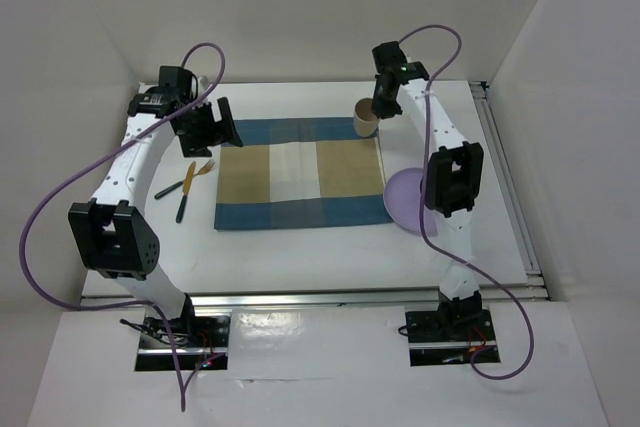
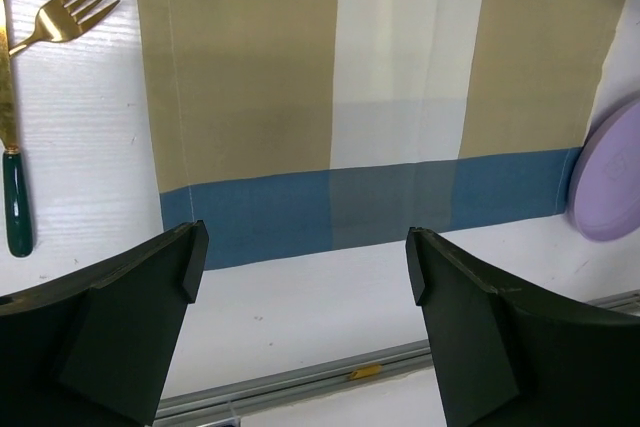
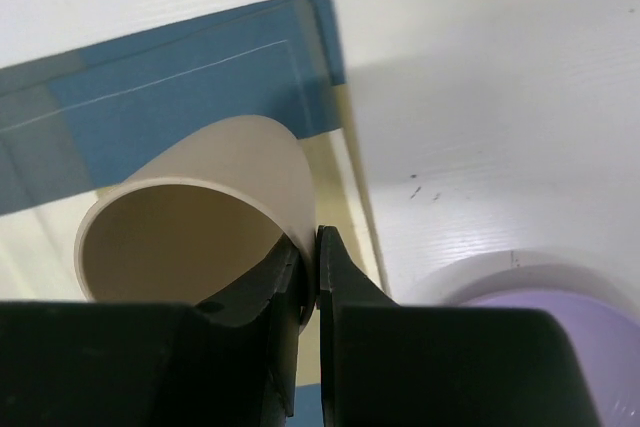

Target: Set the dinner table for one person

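A beige cup stands at the far right corner of the striped placemat on the white dinner table. My right gripper is shut on the cup's wall, one finger inside the rim and one outside. Whether the cup is lifted off the cloth I cannot tell. My left gripper hovers over the placemat's left edge, and its fingers are wide open with nothing between them.
A lilac plate lies off the placemat's right edge, partly under the right arm. A gold fork and a green-handled knife lie left of the placemat. A metal rail runs along the near table edge.
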